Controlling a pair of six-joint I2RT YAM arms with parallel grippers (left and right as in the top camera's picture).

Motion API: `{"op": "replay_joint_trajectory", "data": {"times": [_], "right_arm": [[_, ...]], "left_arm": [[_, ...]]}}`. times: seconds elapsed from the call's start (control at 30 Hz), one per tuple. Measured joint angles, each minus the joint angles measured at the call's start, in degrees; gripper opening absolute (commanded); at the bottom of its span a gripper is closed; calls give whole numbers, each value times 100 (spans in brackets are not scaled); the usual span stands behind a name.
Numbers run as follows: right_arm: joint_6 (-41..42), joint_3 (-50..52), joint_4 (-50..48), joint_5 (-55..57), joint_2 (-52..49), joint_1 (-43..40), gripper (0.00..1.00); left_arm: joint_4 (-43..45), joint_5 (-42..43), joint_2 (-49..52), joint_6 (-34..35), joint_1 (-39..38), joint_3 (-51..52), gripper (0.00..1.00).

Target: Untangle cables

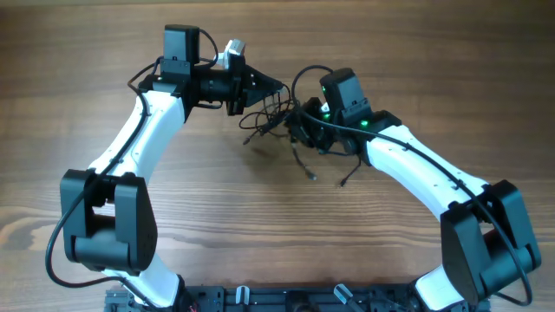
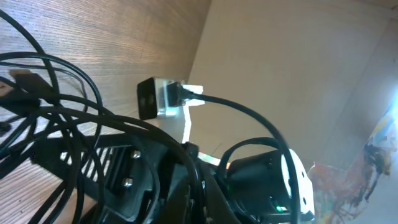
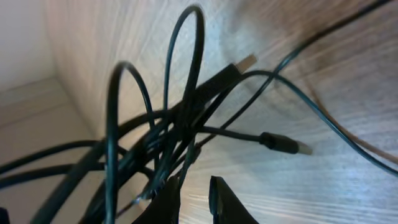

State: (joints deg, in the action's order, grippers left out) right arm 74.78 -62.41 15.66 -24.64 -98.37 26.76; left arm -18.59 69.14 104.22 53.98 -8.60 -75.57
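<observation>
A knot of thin black cables point(image 1: 264, 117) hangs above the wooden table between my two arms. My left gripper point(image 1: 279, 87) comes in from the left, just above the knot. In the left wrist view its dark jaws point(image 2: 205, 199) are shut, with a black cable running down between them; more cables point(image 2: 56, 106) fan out to the left. My right gripper point(image 1: 295, 121) meets the knot from the right. Its fingers point(image 3: 194, 180) stand a narrow gap apart over bare wood. The cable bundle point(image 3: 168, 124) presses against the left finger. A silver-tipped plug point(image 3: 283, 144) lies beyond.
Two loose cable ends trail toward the front of the table point(image 1: 312, 176) point(image 1: 342, 183), and another points left point(image 1: 247, 139). The right arm's wrist camera point(image 2: 155, 98) hangs close in front of my left gripper. Bare wood table point(image 1: 173, 225) lies below the knot.
</observation>
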Motion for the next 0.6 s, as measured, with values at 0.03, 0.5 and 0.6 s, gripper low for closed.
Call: {"op": "replay_joint_trajectory", "data": {"times": [0.03,0.5,0.6], "right_arm": [[2,0,-9,-70,0,0,19],[4,2,-584,-199,0,9,26],[4,2,-723,-76,-11,11,26]], "left_arm": [[0,0,0,-2,0,0,4],[0,0,0,-2,0,0,4],[2,-2,0,-2,-2,0,4]]}}
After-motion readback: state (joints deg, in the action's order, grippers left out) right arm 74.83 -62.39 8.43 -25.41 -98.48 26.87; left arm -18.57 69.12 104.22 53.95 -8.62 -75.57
